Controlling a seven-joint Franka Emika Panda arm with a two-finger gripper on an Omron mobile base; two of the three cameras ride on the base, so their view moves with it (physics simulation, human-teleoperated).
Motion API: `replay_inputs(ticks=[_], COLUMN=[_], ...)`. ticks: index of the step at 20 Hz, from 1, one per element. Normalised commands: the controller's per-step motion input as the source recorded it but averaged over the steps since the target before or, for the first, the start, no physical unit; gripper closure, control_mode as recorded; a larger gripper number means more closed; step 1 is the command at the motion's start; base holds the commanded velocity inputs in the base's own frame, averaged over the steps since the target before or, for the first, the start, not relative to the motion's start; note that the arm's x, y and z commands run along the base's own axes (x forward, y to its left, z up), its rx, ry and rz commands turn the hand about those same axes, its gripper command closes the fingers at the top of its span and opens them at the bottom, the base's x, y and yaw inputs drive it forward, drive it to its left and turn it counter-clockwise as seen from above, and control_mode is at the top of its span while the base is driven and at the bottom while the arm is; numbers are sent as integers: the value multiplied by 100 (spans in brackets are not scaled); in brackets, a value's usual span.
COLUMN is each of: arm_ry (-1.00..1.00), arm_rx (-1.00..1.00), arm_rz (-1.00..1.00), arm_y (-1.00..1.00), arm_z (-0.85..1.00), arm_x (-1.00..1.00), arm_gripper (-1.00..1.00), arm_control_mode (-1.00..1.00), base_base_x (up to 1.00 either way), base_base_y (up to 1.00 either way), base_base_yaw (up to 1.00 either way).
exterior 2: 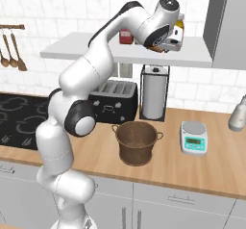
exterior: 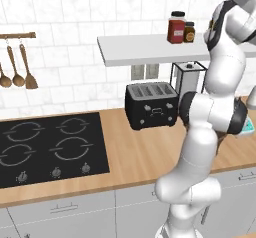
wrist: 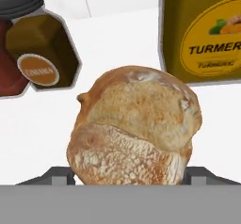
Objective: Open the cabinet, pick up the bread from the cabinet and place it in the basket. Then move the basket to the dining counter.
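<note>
The bread [wrist: 135, 126] sits on the white shelf [wrist: 117, 44] between the hand's [wrist: 127, 175] open fingers, so I'd squeeze both sides evenly, lift straight up clear of the jars [wrist: 40, 44], then swing down to the basket [exterior 2: 137, 141] on the worktop [exterior 2: 192, 168].

The white shelf [exterior 2: 96, 54] is carrying the bread [wrist: 134, 126], sitting between a small brown jar [wrist: 42, 53] and a yellow turmeric container [wrist: 202, 30], with a red jar [exterior: 176, 28] beside them. Below, the wooden bench [exterior 2: 192, 168] is bearing the basket [exterior 2: 137, 141], a black toaster [exterior: 151, 104], a small scale [exterior 2: 194, 137], a paper-towel stand [exterior 2: 154, 92] and a black hob [exterior: 50, 147]
</note>
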Motion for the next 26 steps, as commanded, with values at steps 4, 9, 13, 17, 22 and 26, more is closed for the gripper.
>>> replay_inputs(ticks=[4, 9, 13, 17, 22, 26], arm_ry=[-5, -1, -1, 0, 7, 28], arm_rx=[1, -3, -10, -13, -6, 0], arm_rz=[0, 0, 0, 0, 0, 0], arm_y=[20, 49, 79, 71, 22, 0], arm_z=[34, 51, 3, -2, -13, -60], arm_x=[-100, -100, -100, -100, -100, -100], arm_gripper=[100, 100, 100, 100, 100, 100], arm_control_mode=[-100, -100, -100, -100, -100, -100], base_base_x=[0, 0, 0, 0, 0, 0], base_base_y=[0, 0, 0, 0, 0, 0], base_base_yaw=[0, 0, 0, 0, 0, 0])
